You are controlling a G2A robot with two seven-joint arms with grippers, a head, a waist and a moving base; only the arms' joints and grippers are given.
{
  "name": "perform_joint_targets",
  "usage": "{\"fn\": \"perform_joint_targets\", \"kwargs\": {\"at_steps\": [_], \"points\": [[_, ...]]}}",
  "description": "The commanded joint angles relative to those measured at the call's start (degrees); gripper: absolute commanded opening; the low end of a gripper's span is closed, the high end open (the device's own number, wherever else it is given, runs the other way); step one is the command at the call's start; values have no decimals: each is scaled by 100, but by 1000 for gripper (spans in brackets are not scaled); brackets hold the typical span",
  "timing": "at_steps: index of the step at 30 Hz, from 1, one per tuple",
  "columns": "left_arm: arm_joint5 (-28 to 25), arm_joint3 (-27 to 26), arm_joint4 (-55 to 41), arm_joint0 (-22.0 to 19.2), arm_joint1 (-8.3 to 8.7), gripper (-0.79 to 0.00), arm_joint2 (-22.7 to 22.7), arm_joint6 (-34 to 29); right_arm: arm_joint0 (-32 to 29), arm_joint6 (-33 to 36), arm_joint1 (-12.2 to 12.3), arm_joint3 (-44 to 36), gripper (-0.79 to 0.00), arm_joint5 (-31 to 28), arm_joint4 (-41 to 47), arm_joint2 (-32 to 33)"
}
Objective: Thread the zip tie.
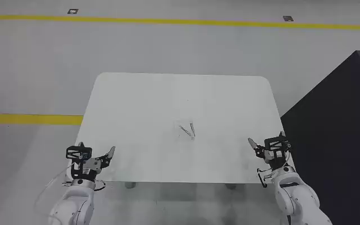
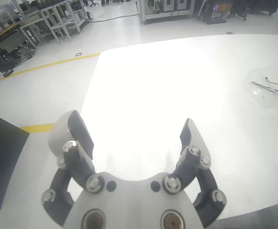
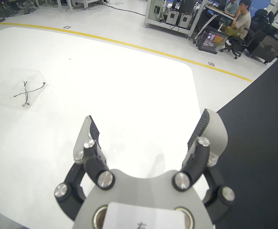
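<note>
Two thin dark zip ties (image 1: 188,130) lie crossed near the middle of the white table (image 1: 140,101), seemingly on a clear plastic sheet (image 3: 13,71). The right wrist view shows the zip ties (image 3: 27,93) far ahead of that arm; in the left wrist view the zip ties (image 2: 263,85) sit at the right edge. My left gripper (image 1: 93,152) hovers open over the table's near left corner, nothing between its fingers (image 2: 81,130). My right gripper (image 1: 269,142) stands open at the near right edge, also holding nothing.
A dark panel (image 1: 332,124) borders the table on the right. Yellow floor lines (image 1: 180,22) run beyond the table. Racks and workstations (image 3: 173,13) stand in the room behind, far from the table.
</note>
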Motion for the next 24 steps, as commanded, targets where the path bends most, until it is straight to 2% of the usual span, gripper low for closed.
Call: {"fn": "perform_joint_targets", "kwargs": {"at_steps": [1, 14, 15, 16, 18, 24], "points": [[0, 0, 0, 0, 0, -785, 0, 0, 0, 0, 0, 0, -785, 0, 0, 0], [0, 0, 0, 0, 0, -785, 0, 0, 0, 0, 0, 0, -785, 0, 0, 0], [0, 0, 0, 0, 0, -785, 0, 0, 0, 0, 0, 0, -748, 0, 0, 0], [0, 0, 0, 0, 0, -785, 0, 0, 0, 0, 0, 0, -591, 0, 0, 0], [0, 0, 0, 0, 0, -323, 0, 0, 0, 0, 0, 0, -228, 0, 0, 0], [0, 0, 0, 0, 0, -323, 0, 0, 0, 0, 0, 0, -228, 0, 0, 0]]}}
